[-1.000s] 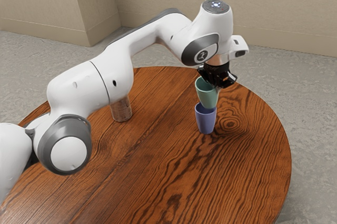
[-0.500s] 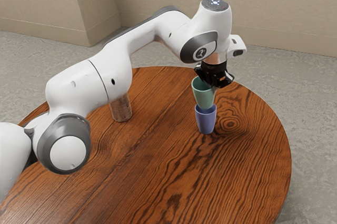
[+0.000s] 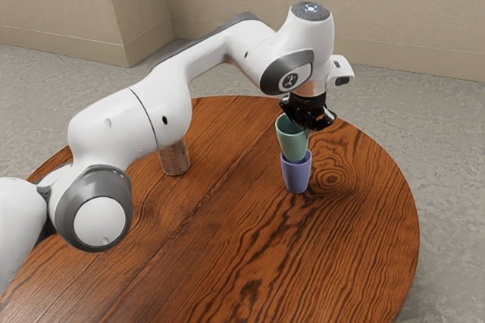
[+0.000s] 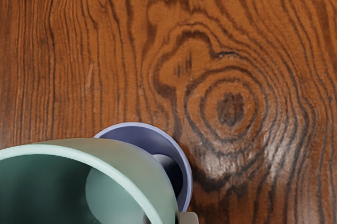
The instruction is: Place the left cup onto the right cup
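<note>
gripper (image 3: 306, 120): clamped on the rim of the green cup (image 3: 292, 141), one finger on each side of its wall.
green cup: tilted, base sunk into the mouth of the blue cup (image 3: 295, 174), rim leaning toward the exterior view's left.
blue cup: upright on the table (image 3: 227, 262), just beside the knot (image 3: 333, 180) in the grain.
brown cylinder (image 3: 175, 158): upright, well apart from both cups, partly behind the arm.
</note>
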`<state>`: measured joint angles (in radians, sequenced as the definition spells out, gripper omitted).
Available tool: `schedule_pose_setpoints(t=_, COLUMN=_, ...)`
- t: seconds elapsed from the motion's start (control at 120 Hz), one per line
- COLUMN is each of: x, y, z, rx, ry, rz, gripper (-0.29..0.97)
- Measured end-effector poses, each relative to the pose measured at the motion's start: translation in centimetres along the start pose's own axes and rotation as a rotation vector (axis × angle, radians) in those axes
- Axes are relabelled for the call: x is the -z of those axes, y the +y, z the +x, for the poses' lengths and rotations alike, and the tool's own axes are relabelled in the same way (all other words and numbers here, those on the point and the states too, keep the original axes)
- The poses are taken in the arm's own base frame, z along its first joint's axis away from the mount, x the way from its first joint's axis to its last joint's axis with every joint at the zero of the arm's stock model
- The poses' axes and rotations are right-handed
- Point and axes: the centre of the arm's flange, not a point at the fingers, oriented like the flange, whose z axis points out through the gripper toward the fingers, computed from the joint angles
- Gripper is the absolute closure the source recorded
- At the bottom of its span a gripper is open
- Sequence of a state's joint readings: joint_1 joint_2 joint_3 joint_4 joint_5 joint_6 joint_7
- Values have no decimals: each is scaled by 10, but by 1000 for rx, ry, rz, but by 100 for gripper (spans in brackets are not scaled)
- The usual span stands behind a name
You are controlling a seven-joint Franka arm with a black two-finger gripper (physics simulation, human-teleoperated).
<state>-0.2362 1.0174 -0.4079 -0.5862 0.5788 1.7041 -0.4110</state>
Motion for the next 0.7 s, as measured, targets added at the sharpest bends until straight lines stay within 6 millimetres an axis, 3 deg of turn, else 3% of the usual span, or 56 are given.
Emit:
schedule_pose_setpoints(t=0.458, x=-8, y=3, z=1, rx=-4, ry=5, rz=-4, gripper=78)
schedule_pose_setpoints(t=0.7, x=-8, y=2, z=1, rx=-4, ry=6, rz=-6, gripper=59)
